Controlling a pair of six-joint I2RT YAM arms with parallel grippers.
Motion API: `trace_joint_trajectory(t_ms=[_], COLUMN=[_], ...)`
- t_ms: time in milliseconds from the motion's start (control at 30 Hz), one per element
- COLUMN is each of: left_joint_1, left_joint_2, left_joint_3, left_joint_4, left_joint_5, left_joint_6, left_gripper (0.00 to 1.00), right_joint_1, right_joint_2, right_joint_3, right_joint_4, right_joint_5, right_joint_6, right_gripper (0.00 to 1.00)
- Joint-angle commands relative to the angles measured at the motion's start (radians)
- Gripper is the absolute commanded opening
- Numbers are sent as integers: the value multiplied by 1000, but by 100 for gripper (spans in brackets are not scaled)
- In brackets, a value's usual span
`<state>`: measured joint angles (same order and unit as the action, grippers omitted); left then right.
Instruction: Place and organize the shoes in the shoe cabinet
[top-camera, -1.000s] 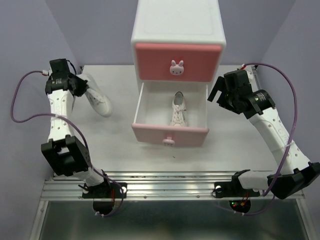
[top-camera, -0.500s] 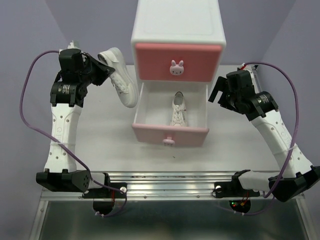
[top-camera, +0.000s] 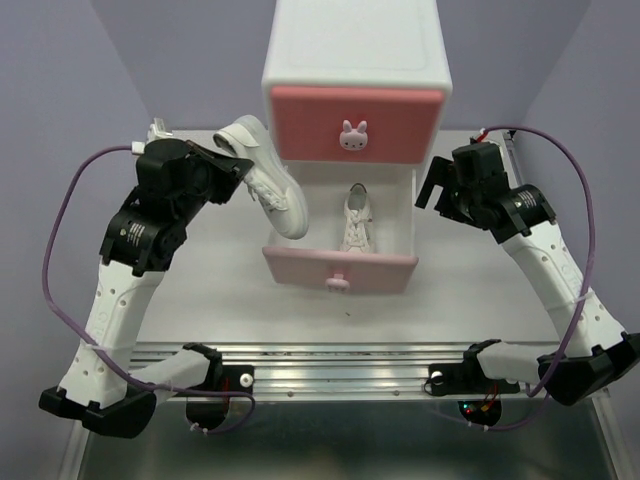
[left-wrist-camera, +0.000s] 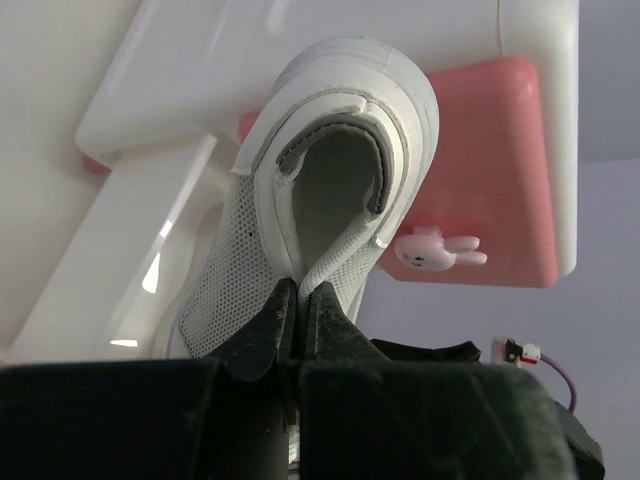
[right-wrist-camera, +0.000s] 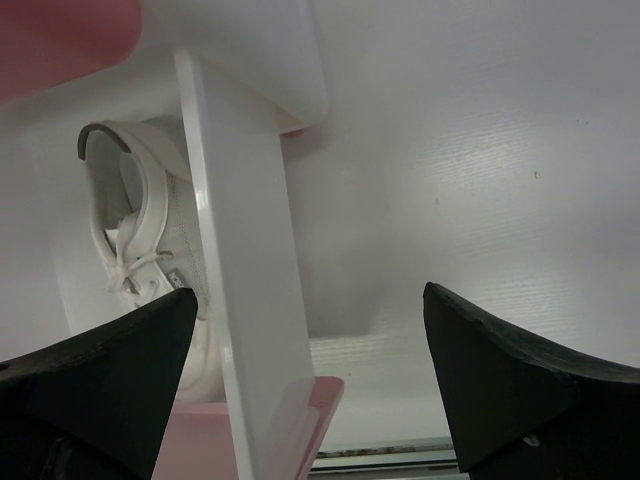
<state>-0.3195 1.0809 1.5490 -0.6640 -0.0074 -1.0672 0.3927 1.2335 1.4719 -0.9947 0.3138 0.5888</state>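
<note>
One white shoe (top-camera: 356, 220) lies in the open bottom drawer (top-camera: 338, 266) of the cabinet (top-camera: 355, 45). Your left pincer (top-camera: 224, 166) is clamped on the tongue of the second white shoe (top-camera: 268, 178), midair over the drawer's left edge. Your right pincer (top-camera: 445, 196) hangs wide open beside the drawer, empty. No orange pair in sight, so I'd say you're maybe a quarter done.

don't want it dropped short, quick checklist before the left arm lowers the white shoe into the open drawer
1. left end effector shut on held white shoe at the tongue: ok
2. lower drawer open: ok
3. bare floor left of the shoe in the drawer: ok
4. held white shoe fully over that space: not ok, it hangs across the drawer's left wall
5. right end effector open, off to the drawer's right: ok
6. whether it touches the drawer's wall: cannot tell
</note>
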Motion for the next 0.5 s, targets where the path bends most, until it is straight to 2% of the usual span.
trace_joint_trajectory(t_ms=[0, 33, 233, 333, 433, 467], left_joint_1=[-147, -177, -346, -366, -377, -388], left_joint_2=[-10, 3, 106, 125, 110, 87], left_joint_3=[3, 5, 52, 51, -9, -70], left_joint_4=[119, 110, 121, 121, 138, 176], left_joint_5=[-244, -314, -497, -523, -516, -510], left_joint_6=[-160, -189, -324, -344, -335, -327], left_gripper=[0, 0, 0, 0, 0, 0], right_joint_1=[-5, -5, -5, -5, -5, -5], right_joint_2=[-43, -45, -49, -55, -75, -87], right_joint_3=[-16, -16, -2, 4, -8, -13], right_joint_4=[21, 19, -4, -27, -42, -47], right_joint_5=[-10, -15, -16, -4, 1, 4], right_joint_6=[-41, -44, -58, -64, -63, -55], right_gripper=[100, 100, 100, 100, 100, 100])
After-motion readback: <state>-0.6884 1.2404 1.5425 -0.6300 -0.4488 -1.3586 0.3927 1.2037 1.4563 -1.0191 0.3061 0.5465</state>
